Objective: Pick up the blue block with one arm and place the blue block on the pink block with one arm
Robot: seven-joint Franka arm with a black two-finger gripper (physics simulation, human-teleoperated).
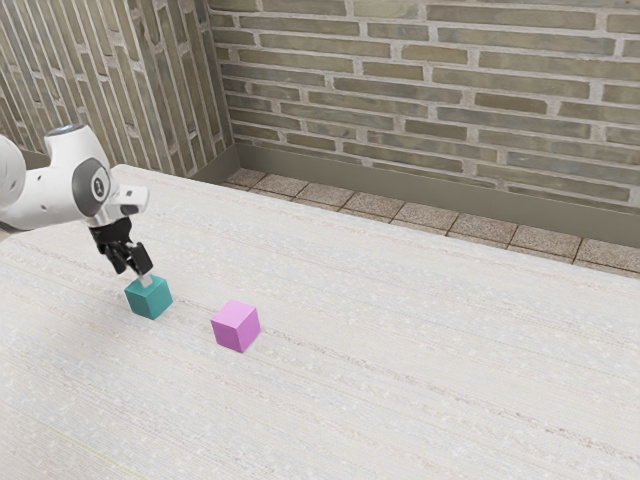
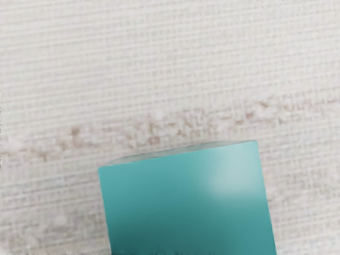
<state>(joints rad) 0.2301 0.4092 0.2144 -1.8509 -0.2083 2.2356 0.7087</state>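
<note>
The blue block (image 1: 148, 299), teal in tone, sits on the table at the exterior view's left. My gripper (image 1: 141, 274) hangs right over it, its tip reaching the block's top face. In the wrist view the blue block (image 2: 186, 202) looms large just under my hand. The pink block (image 1: 236, 326) rests on the table a short way toward the exterior view's right of the blue one, apart from it and from the gripper.
The pale woven table (image 1: 400, 350) stretches wide toward the exterior view's right and front. Brick walls (image 1: 430, 90) and a strip of paving stones run behind the table's far edge.
</note>
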